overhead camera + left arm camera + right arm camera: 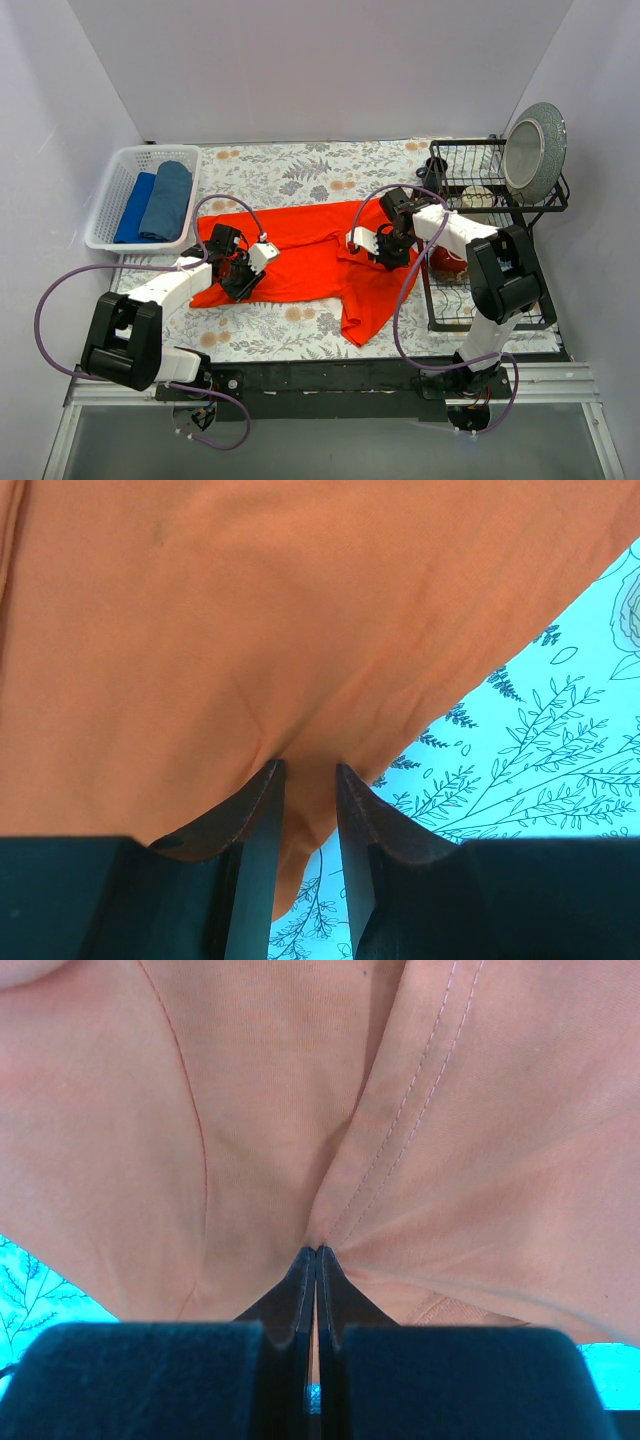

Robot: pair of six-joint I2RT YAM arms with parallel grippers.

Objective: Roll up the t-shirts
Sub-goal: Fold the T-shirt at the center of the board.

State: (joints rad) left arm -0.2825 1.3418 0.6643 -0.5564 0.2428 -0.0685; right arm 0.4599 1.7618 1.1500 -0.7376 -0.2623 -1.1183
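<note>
The orange-red t-shirt (320, 262) lies spread across the middle of the floral cloth, with one part trailing toward the front. My left gripper (240, 276) is at the shirt's left edge. In the left wrist view (310, 772) its jaws stand a narrow gap apart, astride a fold of the orange fabric (300, 630). My right gripper (385, 250) is on the shirt's right side. In the right wrist view (317, 1252) it is shut tight, pinching the fabric (300, 1110) near a stitched hem. Two folded blue t-shirts (158, 200) lie in the basket.
A white plastic basket (110, 205) stands at the back left. A black wire dish rack (480, 180) with a grey plate (535, 150) stands at the right. A dark-red bowl (452, 264) sits under it, beside my right arm.
</note>
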